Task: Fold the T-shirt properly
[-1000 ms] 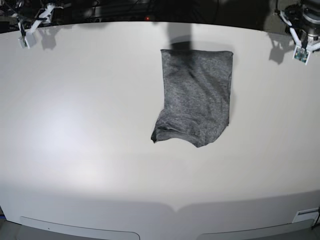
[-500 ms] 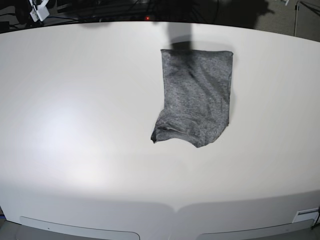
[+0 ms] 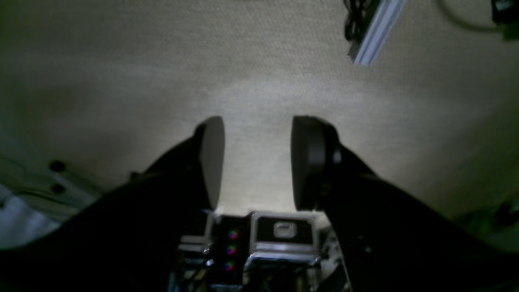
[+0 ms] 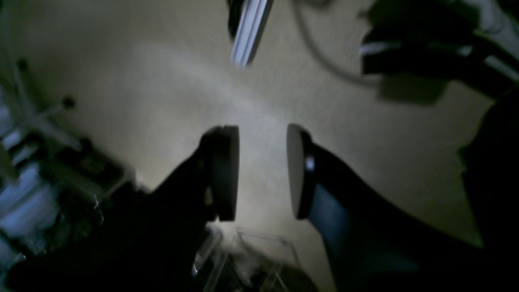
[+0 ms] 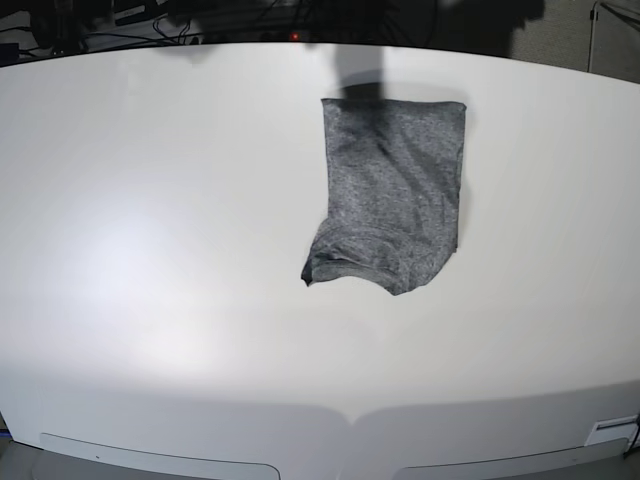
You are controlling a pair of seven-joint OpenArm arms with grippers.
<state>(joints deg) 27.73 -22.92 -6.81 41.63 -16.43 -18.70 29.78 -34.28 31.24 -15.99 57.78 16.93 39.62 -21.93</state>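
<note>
The heather-grey T-shirt (image 5: 395, 190) lies folded into a narrow upright rectangle on the white table (image 5: 150, 250), right of centre toward the far edge. Its top edge is straight and its near end is rounded and wrinkled, with a lip curled at the lower left. Neither gripper shows in the base view. In the left wrist view my left gripper (image 3: 257, 162) is open and empty, over beige carpet off the table. In the right wrist view my right gripper (image 4: 262, 172) is open and empty, also over the floor. The shirt is out of both wrist views.
Dark cables and gear line the table's far edge (image 5: 250, 15). An aluminium rail lies on the carpet (image 3: 375, 32), and it also shows in the right wrist view (image 4: 249, 28). Electronics with small lights sit below the left gripper (image 3: 263, 239).
Both grippers have withdrawn from the table's far corners and left the base view. The shirt has not moved.
</note>
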